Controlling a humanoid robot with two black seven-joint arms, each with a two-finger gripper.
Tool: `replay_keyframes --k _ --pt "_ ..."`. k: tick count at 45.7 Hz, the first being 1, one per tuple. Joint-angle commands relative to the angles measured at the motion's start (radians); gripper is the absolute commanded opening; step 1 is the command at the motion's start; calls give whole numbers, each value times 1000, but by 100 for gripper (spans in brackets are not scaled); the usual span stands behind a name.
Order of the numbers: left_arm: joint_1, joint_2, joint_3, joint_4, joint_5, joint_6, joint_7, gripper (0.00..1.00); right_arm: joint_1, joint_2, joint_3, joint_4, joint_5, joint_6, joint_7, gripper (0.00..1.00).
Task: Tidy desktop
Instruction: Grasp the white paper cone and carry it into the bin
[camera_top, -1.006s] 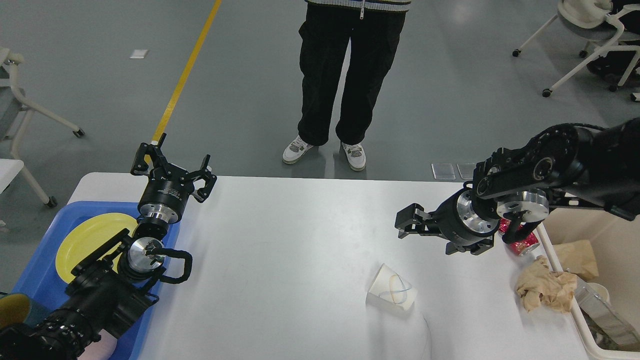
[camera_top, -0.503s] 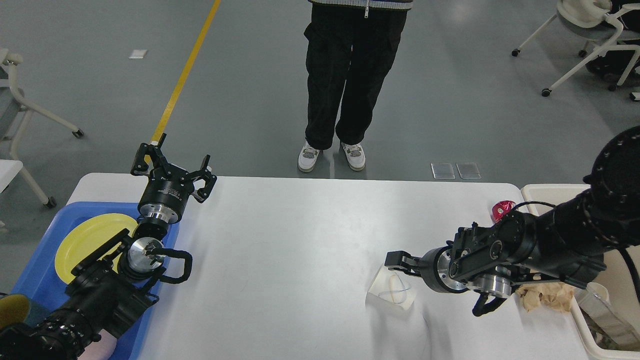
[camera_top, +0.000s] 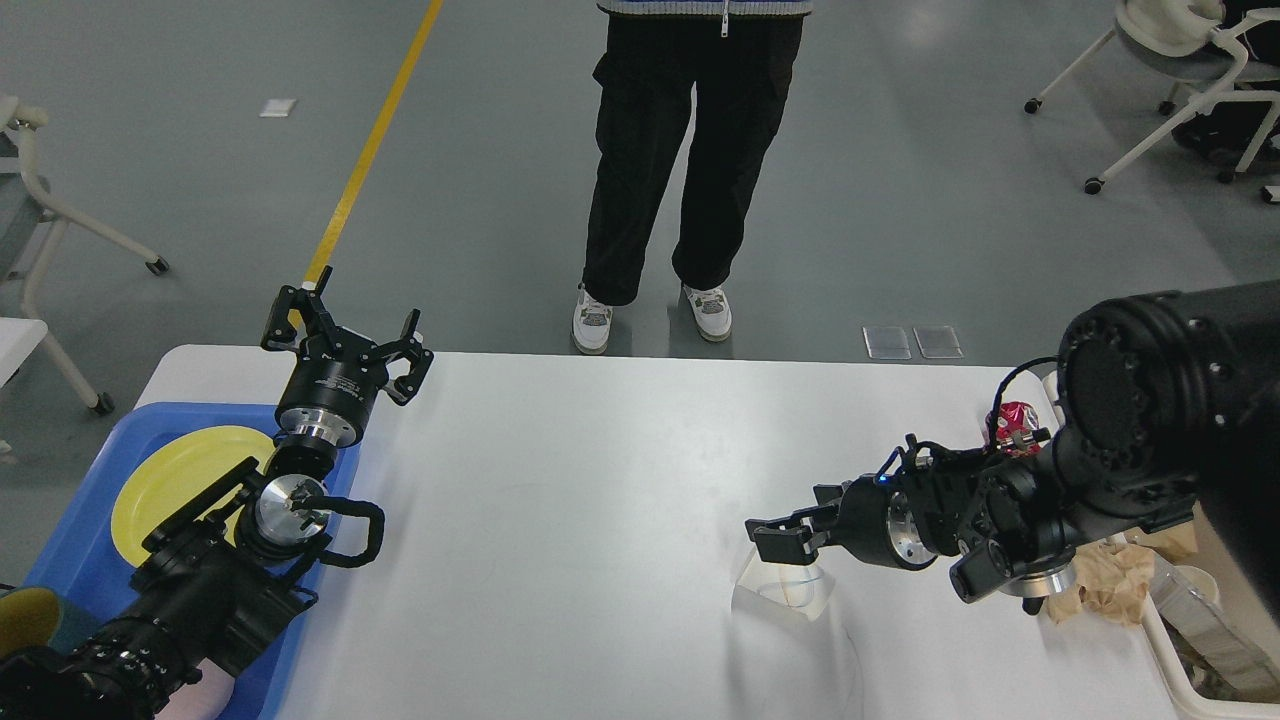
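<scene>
Leftmost, at the near-left corner of the desktop (camera_top: 600, 470), one blue tray (camera_top: 90, 520) holds one yellow plate (camera_top: 175, 480). The left gripper (camera_top: 345, 335) hangs above the tray's far edge with its fingers spread and nothing between them, exactly where it was a second ago. Beyond the table's far edge one person (camera_top: 690, 150) stands on the grey floor, only legs and shoes showing.

Moving right, one crushed white paper cup (camera_top: 785, 590) lies on its side near the table's near edge. What has changed is the right arm: a second ago its gripper was higher and farther right, near the red can, and it has since swung down and left, so the right gripper (camera_top: 785, 535) now sits just over the cup's far side, fingers parted and not yet closed on anything (whether a finger already touches the cup I cannot tell). I judge this the start of a pick, with the cup next to go.

Farther right, one crumpled red can (camera_top: 1012, 420) stands near the far-right corner, one wad of brown paper (camera_top: 1110, 590) lies by the right edge, and one cream bin (camera_top: 1190, 690) beside the table already holds rubbish. Three loose items remain, so tidying is well short of done.
</scene>
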Motion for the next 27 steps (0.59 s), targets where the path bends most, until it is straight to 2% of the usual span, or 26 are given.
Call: replay_keyframes --k 1,10,18,27 --pt "0 0 0 0 1 0 0 99 -21 37 -27 -33 -6 2 2 99" --pt "0 0 0 0 -1 0 0 100 -90 71 -33 -48 -6 23 2 100" --pt "0 0 0 0 1 0 0 99 -143 78 -48 -114 -2 76 0 100" --pt "0 -2 0 0 1 0 0 99 -200 78 -73 -186 4 86 -9 99"
